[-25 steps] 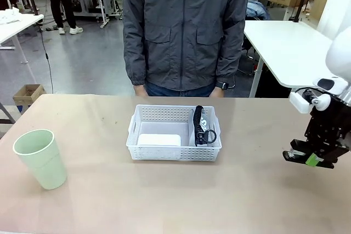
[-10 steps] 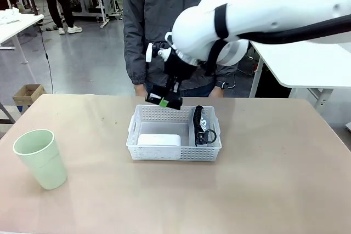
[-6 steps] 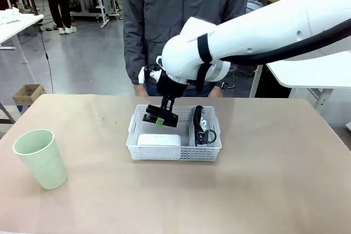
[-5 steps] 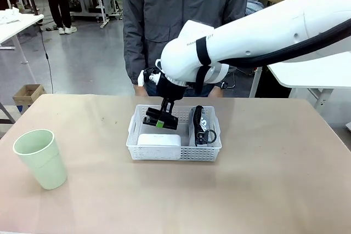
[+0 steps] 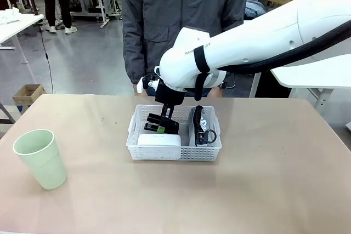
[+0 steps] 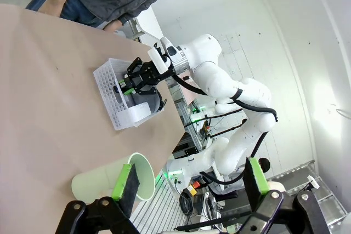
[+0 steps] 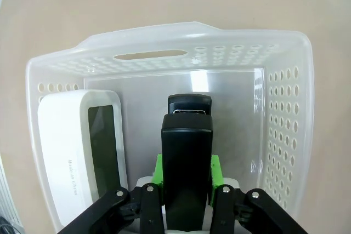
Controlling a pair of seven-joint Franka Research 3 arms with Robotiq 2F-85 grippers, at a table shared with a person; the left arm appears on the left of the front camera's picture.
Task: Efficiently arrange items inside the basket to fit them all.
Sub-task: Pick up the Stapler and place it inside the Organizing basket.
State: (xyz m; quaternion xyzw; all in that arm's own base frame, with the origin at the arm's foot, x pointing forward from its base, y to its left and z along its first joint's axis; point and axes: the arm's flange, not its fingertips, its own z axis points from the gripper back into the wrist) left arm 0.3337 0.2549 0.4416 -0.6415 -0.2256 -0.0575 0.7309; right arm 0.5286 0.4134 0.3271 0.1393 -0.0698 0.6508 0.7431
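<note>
R jaws clamp black stapler [image 7: 186,157] over basket [image 5: 208,153]; L jaws wide open, empty.

1. Front view: can't read the print on the pouch [image 5: 202,127], and its lower half is sunk behind the basket [image 5: 164,152] wall.
2. Right wrist view: rear of stapler [image 7: 186,135] buried between right gripper [image 7: 186,175] pads, then chopped by the bottom edge.
3. Left wrist view: cup [image 6: 94,183] partly blocked by left gripper [image 6: 191,182] finger.
4. Same view: way too tiny to sort the basket contents, pale blob probably the white block [image 6: 134,114].
</note>
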